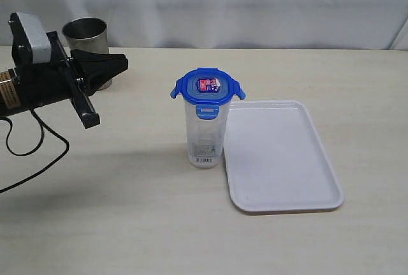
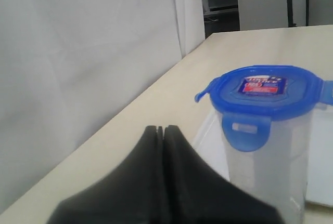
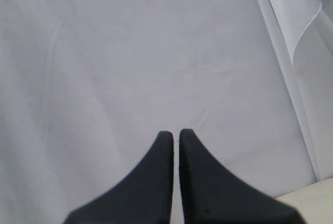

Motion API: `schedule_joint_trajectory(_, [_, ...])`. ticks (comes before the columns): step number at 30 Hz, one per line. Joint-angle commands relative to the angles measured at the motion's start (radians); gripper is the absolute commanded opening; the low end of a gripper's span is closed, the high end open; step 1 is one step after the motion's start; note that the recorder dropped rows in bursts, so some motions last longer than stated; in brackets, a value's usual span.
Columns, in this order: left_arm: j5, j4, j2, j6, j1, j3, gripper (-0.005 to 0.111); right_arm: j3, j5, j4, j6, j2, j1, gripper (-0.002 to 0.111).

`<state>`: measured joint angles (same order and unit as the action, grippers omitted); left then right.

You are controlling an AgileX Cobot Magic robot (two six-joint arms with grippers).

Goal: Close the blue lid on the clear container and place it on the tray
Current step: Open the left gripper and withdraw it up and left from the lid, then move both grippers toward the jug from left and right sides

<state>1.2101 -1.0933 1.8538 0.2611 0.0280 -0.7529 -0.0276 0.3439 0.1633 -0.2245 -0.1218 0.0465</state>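
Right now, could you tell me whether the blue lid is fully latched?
Not fully: the blue lid sits on the clear container, front flap folded down, both side flaps flaring outward. Rear flap unclear.

A white fabric backdrop (image 1: 255,7) is hanging in soft folds behind the far edge of a pale beige table (image 1: 115,224). Even light is falling across the surface. Past the fabric's edge, dim furniture (image 2: 221,3) is showing.

Glossy blue plastic lid (image 1: 208,87), clear plastic container (image 1: 205,136), smooth white plastic tray (image 1: 284,157), brushed-metal cup (image 1: 85,35).
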Motion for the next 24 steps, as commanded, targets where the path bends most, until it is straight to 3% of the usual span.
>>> schedule_joint_trajectory(1, [-0.060,0.010,0.003,0.001,0.060,-0.039,0.000,-0.133,-0.064,-0.072,-0.018,-0.253,-0.002,0.004])
schedule_joint_trajectory(5, [-0.106,0.022,0.003,0.001,0.077,-0.050,0.000,-0.272,-0.129,-0.285,-0.168,-0.565,-0.014,0.004])
schedule_joint_trajectory(11, [-0.121,0.006,0.003,0.001,0.077,-0.050,0.000,-0.471,-0.022,-0.989,-0.669,-1.010,-0.132,0.004])
schedule_joint_trajectory(15, [-0.222,0.006,0.015,-0.016,0.073,-0.050,0.000,-0.612,0.066,-1.423,-1.028,-1.233,-0.119,0.004])
schedule_joint_trajectory(18, [-0.193,-0.010,0.076,-0.029,0.028,-0.050,0.000,-0.655,0.138,-1.463,-1.069,-1.305,-0.073,0.004])
schedule_joint_trajectory(21, [0.011,-0.062,0.193,-0.008,-0.046,-0.064,0.000,-0.656,0.160,-1.457,-1.047,-1.317,-0.020,0.004])
schedule_joint_trajectory(24, [0.011,-0.188,0.296,0.078,-0.082,-0.136,0.000,-0.654,0.203,-1.477,-1.047,-1.317,0.014,0.004])
